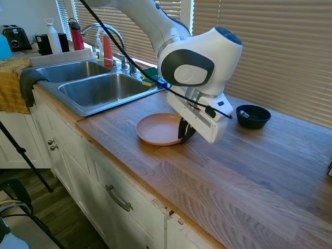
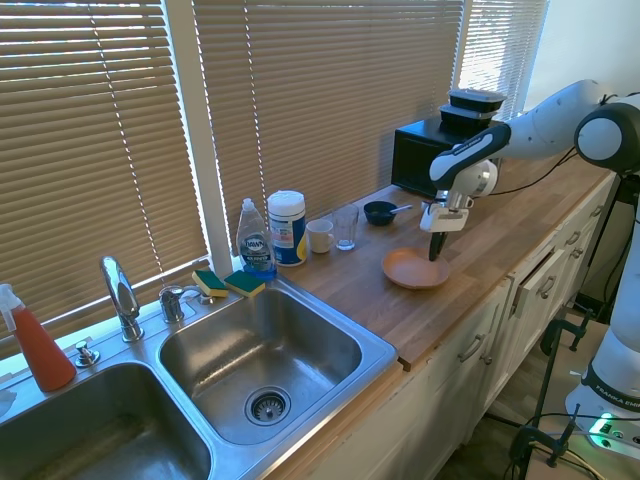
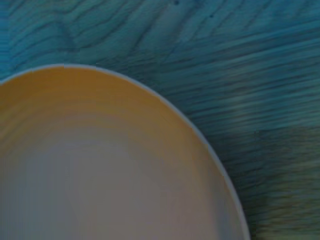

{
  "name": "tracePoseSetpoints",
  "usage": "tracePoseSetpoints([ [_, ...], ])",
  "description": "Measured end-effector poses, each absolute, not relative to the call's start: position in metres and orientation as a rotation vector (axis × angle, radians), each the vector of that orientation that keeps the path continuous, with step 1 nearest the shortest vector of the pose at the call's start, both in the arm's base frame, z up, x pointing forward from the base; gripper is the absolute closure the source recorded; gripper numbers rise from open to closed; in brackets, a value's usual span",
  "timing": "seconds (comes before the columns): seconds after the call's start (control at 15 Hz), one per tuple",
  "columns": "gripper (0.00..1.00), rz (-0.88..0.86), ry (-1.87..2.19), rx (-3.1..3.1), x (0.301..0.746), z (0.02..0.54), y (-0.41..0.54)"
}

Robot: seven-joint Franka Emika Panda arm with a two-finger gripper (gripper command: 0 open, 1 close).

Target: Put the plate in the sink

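Your gripper [image 1: 185, 133] is down low at the plate [image 1: 158, 128], right at the rim on the side away from the sink [image 1: 98, 88]. Dark fingers [image 1: 182, 129] reach down to that rim. They are pinched on the rim.

You can see the plate sitting flat on the wood counter [image 1: 249, 171]. It is near the front edge and close to the sink, but not in it. A strip of counter lies between the plate and the near basin. A small dark bowl [image 1: 253, 116] sits well apart from it, farther along the counter.

Think about how the plate will feel. It looks light and stiff, so it should not bend. It looks smooth and dull, not shiny, so it may slip a little less than glass. It could be hard plastic or fired clay; you cannot tell which. If it is clay, it could chip or crack, so treat it gently.

It lies flat, so you likely cannot get under it. The raised rim is the only good spot to take hold. Keep one finger inside the rim and one outside, and keep squeezing.

Held by one edge, the plate will probably want to tip and hang down. Lift it slowly. The wrist view shows the rim [image 3: 200, 140] curving across with wood beside it, so you are lined up over the edge.
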State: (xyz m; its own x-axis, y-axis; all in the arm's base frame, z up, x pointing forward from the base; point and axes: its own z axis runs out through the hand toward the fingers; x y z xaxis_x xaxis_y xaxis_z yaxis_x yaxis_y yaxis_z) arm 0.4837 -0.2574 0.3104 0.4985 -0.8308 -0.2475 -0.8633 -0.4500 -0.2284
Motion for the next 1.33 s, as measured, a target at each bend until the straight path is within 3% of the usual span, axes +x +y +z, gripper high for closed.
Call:
tracePoseSetpoints([
  [0.6,1.00,0.101,1.253,-2.435,0.511,0.372,-0.212],
  [1.33,1.00,0.004,1.197,-2.591,0.581,0.446,0.037],
])
